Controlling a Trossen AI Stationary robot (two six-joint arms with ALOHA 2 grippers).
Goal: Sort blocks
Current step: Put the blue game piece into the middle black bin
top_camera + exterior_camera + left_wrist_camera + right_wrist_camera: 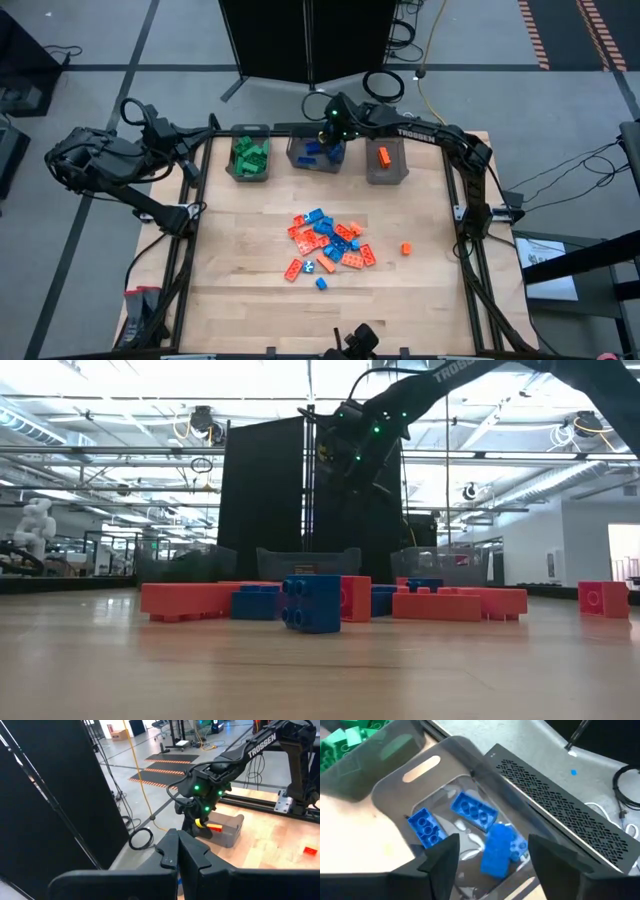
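Note:
My right gripper (495, 855) hangs open above the middle grey bin (315, 158), pointing down into it. A blue block (497, 851) shows between its spread fingers, touching neither, over two more blue blocks (472, 810) on the bin's floor. The left bin (248, 158) holds green blocks and the right bin (385, 160) holds an orange-red one. A pile of blue and orange-red blocks (325, 240) lies on the table's middle. My left gripper (180, 852) is shut with nothing in it, raised beyond the table's left edge.
A lone orange-red block (407, 248) lies right of the pile, and a blue one (321, 284) lies nearer the front edge. A black panel (300, 40) stands behind the bins. Bare wood surrounds the pile.

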